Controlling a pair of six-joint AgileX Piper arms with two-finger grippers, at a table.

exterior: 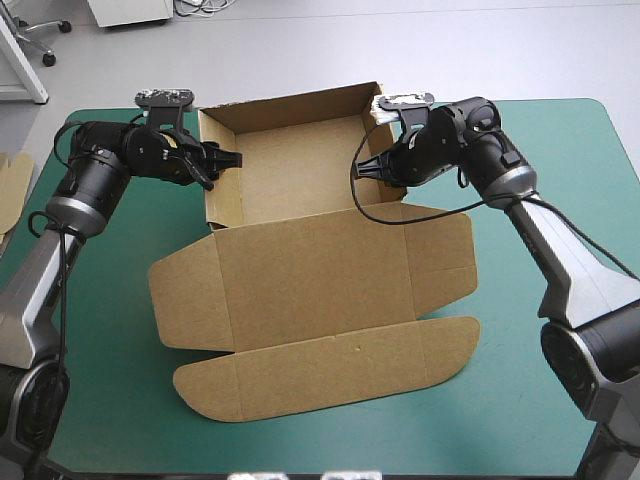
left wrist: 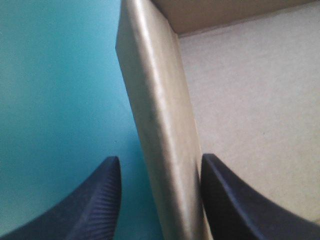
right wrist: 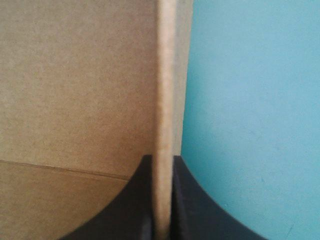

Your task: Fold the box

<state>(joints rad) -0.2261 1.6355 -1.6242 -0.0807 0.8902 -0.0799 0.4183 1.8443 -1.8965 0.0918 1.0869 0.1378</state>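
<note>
You have the brown box (exterior: 290,175) standing as an open tray at the far middle of the teal-green cover (exterior: 540,150). Its lid (exterior: 320,285) lies flat toward the near edge, and the rounded front flap (exterior: 330,378) is spread out nearest you. Your left gripper (exterior: 232,158) straddles the tray's left wall (left wrist: 160,110) and is released: its black fingers (left wrist: 95,200) stand apart, one outside over the cover with a gap to the board, the other inside the tray just beside the wall. Your right gripper (exterior: 362,168) is clamped on the right wall (right wrist: 165,75); its fingers are all but closed, with the upright board pinched between them, one inside the tray and one on the outer side over the cover. Both walls stand upright. An edge of spare board (exterior: 12,185) shows at the table's left edge, well apart from the box.
</note>
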